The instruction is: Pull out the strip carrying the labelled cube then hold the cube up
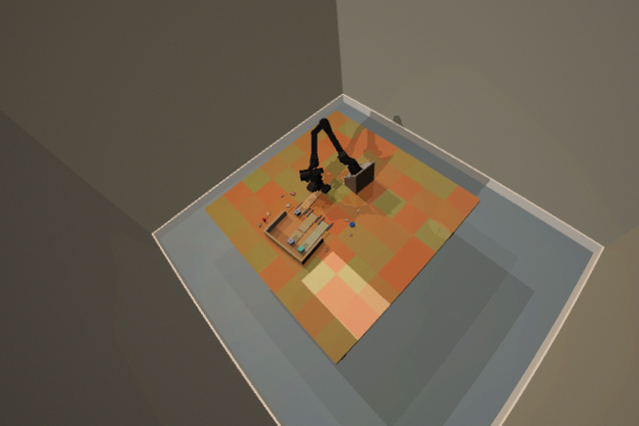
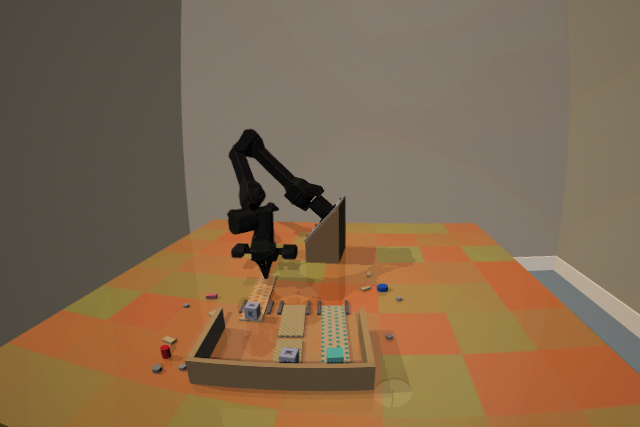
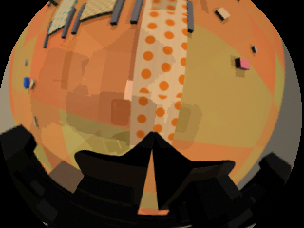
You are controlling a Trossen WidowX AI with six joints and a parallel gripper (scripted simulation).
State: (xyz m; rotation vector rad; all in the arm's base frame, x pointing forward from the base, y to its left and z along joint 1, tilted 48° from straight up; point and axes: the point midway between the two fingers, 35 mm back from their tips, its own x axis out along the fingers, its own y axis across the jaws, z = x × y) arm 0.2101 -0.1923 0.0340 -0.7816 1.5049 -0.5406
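The orange-dotted strip (image 1: 309,203) (image 2: 262,290) (image 3: 157,71) is in one piece and sticks out through its rails, away from the tray. The cube marked K (image 1: 298,213) (image 2: 251,311) sits on its tray-side end. My gripper (image 1: 319,192) (image 2: 265,276) (image 3: 153,135) is shut, fingertips pointing down at the strip's outer end; contact is hard to tell. The checked strip (image 1: 310,223) (image 2: 292,320) (image 3: 100,7) is in two pieces; another marked cube (image 1: 291,240) (image 2: 288,355) sits on its inner piece. The teal-dotted strip (image 1: 316,236) (image 2: 334,326) carries a plain teal block (image 1: 301,248) (image 2: 334,354).
The low-walled wooden tray (image 1: 283,246) (image 2: 281,373) surrounds the strips' inner ends. Grey rails (image 2: 270,307) (image 3: 135,10) flank the strips. An upright board (image 2: 325,246) stands by the arm's base. A blue disc (image 2: 382,288), a red cylinder (image 2: 165,351) and a pink block (image 2: 211,296) (image 3: 243,64) lie around.
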